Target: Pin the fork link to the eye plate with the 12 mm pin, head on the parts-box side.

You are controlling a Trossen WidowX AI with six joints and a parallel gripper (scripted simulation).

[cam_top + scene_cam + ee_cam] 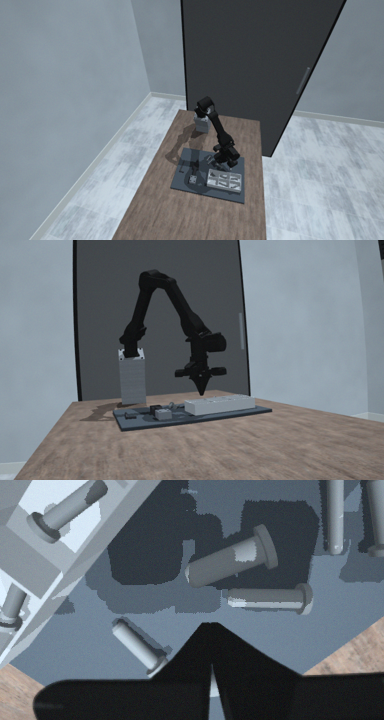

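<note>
We see the wooden surface (181, 215) (198, 449) with the arm's pale pedestal (202, 126) (133, 381) by its back left corner in the top view, before a tall dark panel (249, 56) (169, 256). Pale grey walls (70, 56) (300, 310) and a mottled floor (325, 169) surround us. Our blue-grey mat (223, 196) (141, 425) (270, 645) reaches near the right edge, carrying the white parts box (223, 189) (223, 406) (75, 580). Loose pins (209, 159) (171, 405) (227, 564) lie between box and back edge; we cannot tell which is the 12 mm one. The pincer (225, 161) (201, 394) (209, 630), above the mat, is together, gripping nothing we can see.
</note>
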